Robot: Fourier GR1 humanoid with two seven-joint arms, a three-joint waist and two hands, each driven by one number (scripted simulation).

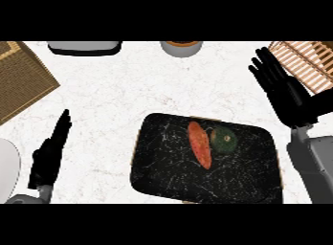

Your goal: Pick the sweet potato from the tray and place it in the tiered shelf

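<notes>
Down on the white marbled counter [127, 91] sat a black, white-veined rectangular tray [197, 177], and on it lay the long orange sweet potato [200, 144], stretched lengthwise in the tray's upper middle part. Just beside it, on its right, rested a round dark-green fruit [225, 139]; whether the two touched could not be told.

The right hand [286, 91], black on its grey forearm, hung above the counter to the upper right of the tray, fingers straight and spread apart, holding nothing. It stood near the light wooden slatted shelf [312, 64] at the view's upper right corner, partly overlapping that shelf's lower edge, and well apart from the sweet potato.

The left hand [49, 153] showed at the lower left, left of the tray, its fingers straight and together, pointing up, empty.

A brown woven basket [14, 81] occupied the upper left, a white rounded plate [0, 170] the left edge, a grey-and-black appliance [84, 47] the top edge, and a grey round pot with an orange inside [181, 48] stood beside that.
</notes>
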